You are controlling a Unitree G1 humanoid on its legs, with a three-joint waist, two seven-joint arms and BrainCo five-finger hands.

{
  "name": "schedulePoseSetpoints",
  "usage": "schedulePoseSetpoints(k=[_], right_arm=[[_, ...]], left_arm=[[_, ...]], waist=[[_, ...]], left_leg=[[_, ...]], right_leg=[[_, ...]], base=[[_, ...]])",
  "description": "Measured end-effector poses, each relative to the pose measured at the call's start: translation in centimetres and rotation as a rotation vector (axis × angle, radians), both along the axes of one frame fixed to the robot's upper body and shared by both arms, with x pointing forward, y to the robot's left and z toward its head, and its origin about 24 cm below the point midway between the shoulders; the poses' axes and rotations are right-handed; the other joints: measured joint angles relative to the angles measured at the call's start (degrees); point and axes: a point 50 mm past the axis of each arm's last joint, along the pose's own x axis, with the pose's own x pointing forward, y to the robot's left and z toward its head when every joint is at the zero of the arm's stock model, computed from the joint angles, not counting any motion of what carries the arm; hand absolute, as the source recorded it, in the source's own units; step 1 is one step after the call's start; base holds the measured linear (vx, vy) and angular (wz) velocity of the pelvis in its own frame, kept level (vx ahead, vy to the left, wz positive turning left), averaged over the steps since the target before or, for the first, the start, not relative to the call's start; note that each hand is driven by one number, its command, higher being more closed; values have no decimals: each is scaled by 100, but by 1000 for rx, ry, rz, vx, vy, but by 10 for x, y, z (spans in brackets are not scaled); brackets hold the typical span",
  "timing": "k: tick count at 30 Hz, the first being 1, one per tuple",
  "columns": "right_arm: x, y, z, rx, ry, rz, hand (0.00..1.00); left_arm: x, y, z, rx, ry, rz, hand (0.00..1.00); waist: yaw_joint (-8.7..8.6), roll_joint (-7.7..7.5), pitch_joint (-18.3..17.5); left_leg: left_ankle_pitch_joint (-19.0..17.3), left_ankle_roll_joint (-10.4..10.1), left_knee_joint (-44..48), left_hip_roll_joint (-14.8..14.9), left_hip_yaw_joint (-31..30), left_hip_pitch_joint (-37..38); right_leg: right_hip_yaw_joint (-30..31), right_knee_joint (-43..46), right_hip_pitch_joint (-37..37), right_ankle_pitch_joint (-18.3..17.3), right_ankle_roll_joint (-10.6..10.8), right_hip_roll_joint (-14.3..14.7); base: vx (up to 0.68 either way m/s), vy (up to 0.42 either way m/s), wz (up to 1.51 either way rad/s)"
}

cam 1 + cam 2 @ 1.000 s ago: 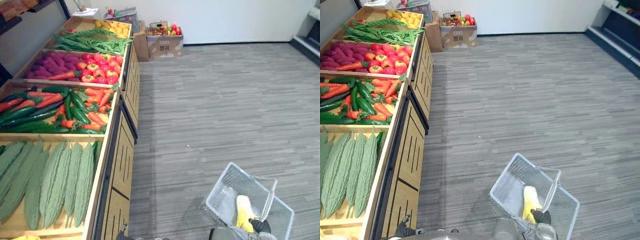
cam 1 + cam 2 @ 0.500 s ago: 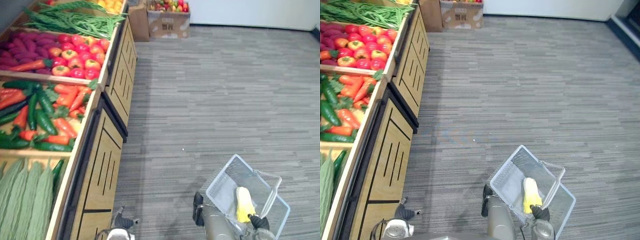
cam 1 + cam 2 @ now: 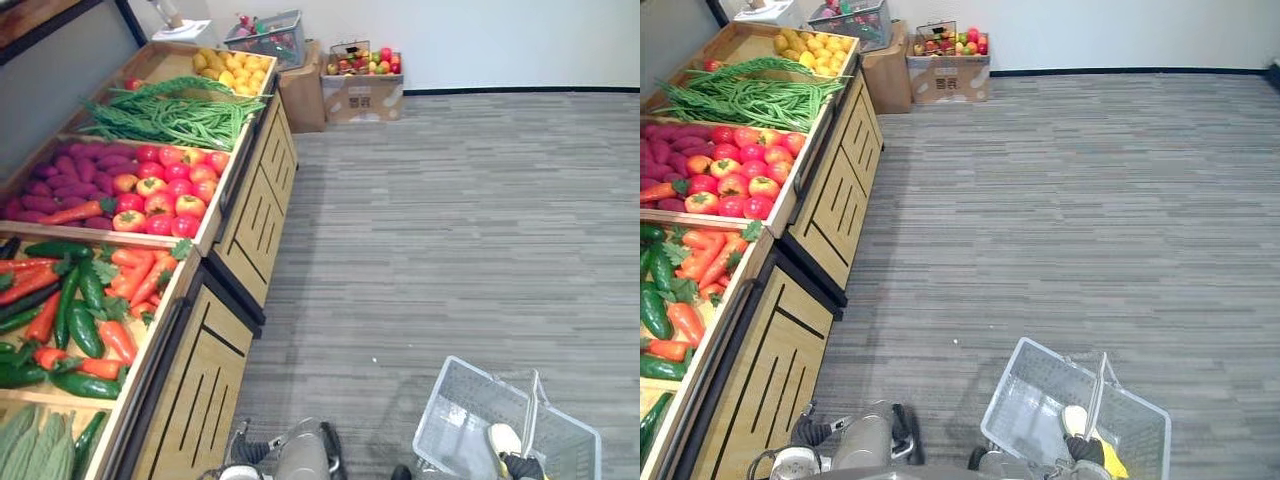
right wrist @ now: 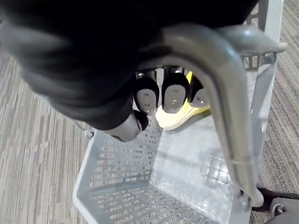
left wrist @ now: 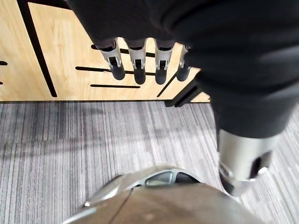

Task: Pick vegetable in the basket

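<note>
Table (image 3: 205,385) on my left carries several wooden crates of vegetables. My left hand (image 5: 140,28) hangs near its slatted front panel, fingers (image 5: 138,65) straight, slightly apart, holding nothing. Further right, my right hand (image 4: 93,70) has its fingers (image 4: 174,95) clamped round the handle (image 4: 224,93) of one grey mesh basket (image 4: 121,186). One yellow vegetable (image 4: 180,119) lies inside the basket, just beyond those fingertips.

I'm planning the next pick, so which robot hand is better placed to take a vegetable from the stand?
Left. The left robot hand is empty, fingers relaxed, beside the wooden stand; the right robot hand is curled round the basket handle.
</note>
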Motion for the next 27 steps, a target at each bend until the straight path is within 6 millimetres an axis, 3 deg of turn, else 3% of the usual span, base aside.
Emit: schedulePoseSetpoints(k=[1, 2, 3, 5, 7, 8, 9, 10, 11, 14, 16, 17, 19, 20, 22, 25, 26, 27], right_arm=[[0, 0, 0, 0, 1, 0, 100], [1, 0, 0, 1, 0, 3, 100], [1, 2, -1, 8, 4, 5, 100], [4, 2, 0, 6, 0, 19, 100], [6, 3, 0, 7, 0, 33, 100], [7, 5, -1, 10, 6, 46, 100], [7, 5, -1, 9, 7, 51, 100], [10, 6, 0, 2, 5, 70, 100], [8, 6, -1, 3, 14, 70, 100], [0, 2, -1, -14, 23, 51, 100], [-3, -3, 0, -24, 18, 30, 100], [-6, -4, 0, -26, 20, 16, 100], [-10, -6, 0, -24, 22, -8, 100], [-13, -7, 0, -22, 21, -32, 100], [-14, -4, -1, -9, 17, -50, 100], [-15, 7, -4, 19, 13, -51, 100], [-17, 10, -5, 26, 12, -57, 100], [-25, 15, -8, 44, 34, -72, 100]], left_arm=[[-4, 0, -1, -1, 10, 3, 0], [-11, -2, -3, -7, 29, 10, 0], [-14, 1, -4, -5, 49, 22, 0], [-15, 4, -4, 6, 55, 5, 0], [-17, 5, -5, 8, 68, 12, 0], [-20, 5, -6, 10, 83, 15, 0], [-21, 5, -6, 10, 84, 15, 0], [-23, 6, -5, 14, 85, 13, 0], [-20, 9, -4, 25, 79, -3, 0], [-23, 10, -4, 28, 89, 0, 0], [-20, 9, -4, 27, 88, -3, 0], [-17, 6, -4, 19, 82, -4, 0], [-13, 4, -4, 10, 69, 6, 0], [-14, 3, -4, 2, 68, 29, 0], [-16, 3, -5, -3, 68, 51, 0], [-24, 5, -7, -17, 79, 123, 0], [-26, 7, -7, -15, 79, 151, 0], [-27, 13, -5, -6, 74, 173, 0]], waist=[[9, 29, -10], [34, 64, -23], [74, 12, -61], [70, -146, -91], [66, -206, -104], [61, -205, -131], [59, -202, -136], [24, -211, -199], [-66, -245, -245], [-183, -238, -268], [-202, -198, -273], [-208, -175, -271], [-181, -194, -280], [-153, -201, -299], [-123, -202, -300], [27, -236, -317], [41, -296, -357], [65, -463, -453]], left_leg=[[137, 77, -306, -19, 195, -3], [423, 444, -641, -36, 452, 21], [731, 1089, -691, -106, 607, 142], [498, 1361, -762, -351, 615, 257], [283, 1391, -719, -507, 641, 474], [21, 1364, -671, -586, 595, 728], [-25, 1363, -658, -590, 576, 779], [-195, 1346, -630, -652, 385, 931], [-307, 1330, -662, -746, 65, 1064], [-430, 1297, -937, -994, -660, 1720], [-441, 1282, -1069, -1026, -1176, 2036], [-452, 1264, -1086, -1038, -1584, 2149], [-479, 1222, -1080, -1036, -2098, 2255], [-530, 1140, -1059, -979, -2548, 2336], [-619, 1014, -1026, -886, -2943, 2416], [-1136, 737, -500, -725, -3619, 2356], [-1399, 586, -248, -718, -3876, 2285], [-1674, 450, -39, -768, -4098, 2229]], right_leg=[[5, -36, 53, -41, 59, 41], [48, -46, 164, -151, 167, 117], [148, -8, 247, -230, 269, 36], [324, 476, 71, -257, 314, -226], [507, 1442, -212, -237, 404, -434], [608, 2667, -579, 31, 963, -633], [658, 2929, -675, 148, 1164, -657], [920, 3847, -1078, 795, 1606, -690], [975, 4730, -1420, 1081, 1665, -747], [732, 5838, -2042, 951, 1599, -967], [589, 5528, -2304, 645, 1476, -1009], [552, 5038, -2422, 470, 1290, -1031], [711, 4338, -2552, 356, 1084, -1006], [984, 3464, -2605, 337, 1034, -920], [1312, 2597, -2606, 368, 1000, -817], [1845, 1427, -2567, 531, 936, -682], [2009, 1144, -2465, 540, 941, -684], [2222, 961, -2344, 559, 919, -725]], base=[[457, 167, 7], [493, 196, -18], [412, 163, -15], [518, 269, 0], [505, 329, 8], [451, 298, 13], [422, 263, 27], [416, 230, 72], [410, 203, 96], [396, 121, 127], [305, 2, 150], [328, -50, 166], [358, -133, 168], [399, -196, 171], [333, -226, 139], [366, -362, 116], [360, -484, 118], [366, -509, 117]])
